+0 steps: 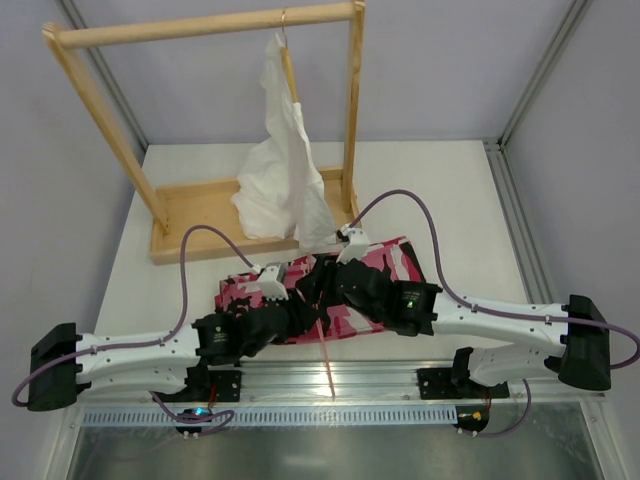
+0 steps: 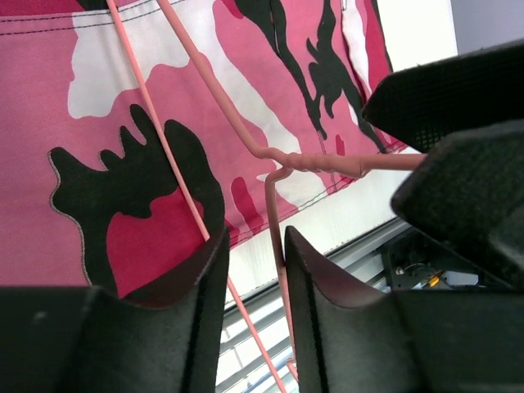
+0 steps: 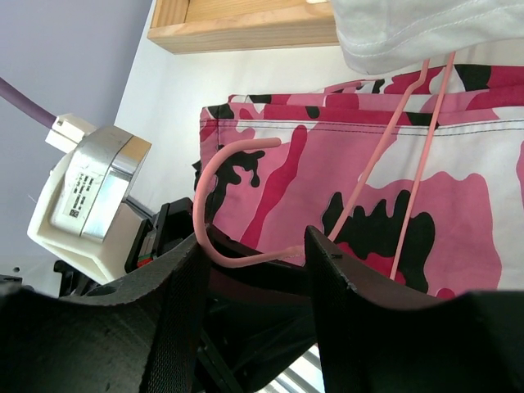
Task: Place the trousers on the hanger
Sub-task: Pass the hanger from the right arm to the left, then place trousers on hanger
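Observation:
The trousers [image 1: 395, 262], in pink, white and black camouflage, lie flat on the table under both grippers and fill the left wrist view [image 2: 123, 147] and the right wrist view [image 3: 458, 188]. The pink wire hanger [image 1: 328, 365] hangs above them, reaching over the table's front edge. My right gripper [image 1: 335, 290] [image 3: 255, 246] is half open around the hanger's hook [image 3: 199, 205], which touches both of its fingers [image 2: 458, 98]. Below the twisted neck [image 2: 319, 161], my left gripper [image 1: 300, 305] [image 2: 255, 241] is partly open around two hanger wires, one lying along its right finger.
A wooden rack [image 1: 205, 25] stands at the back on its board [image 1: 200, 215] [image 3: 237, 24]. A white garment [image 1: 285, 170] [image 3: 409, 33] hangs from it, its hem just behind the trousers. A metal rail [image 1: 400, 378] runs along the front edge.

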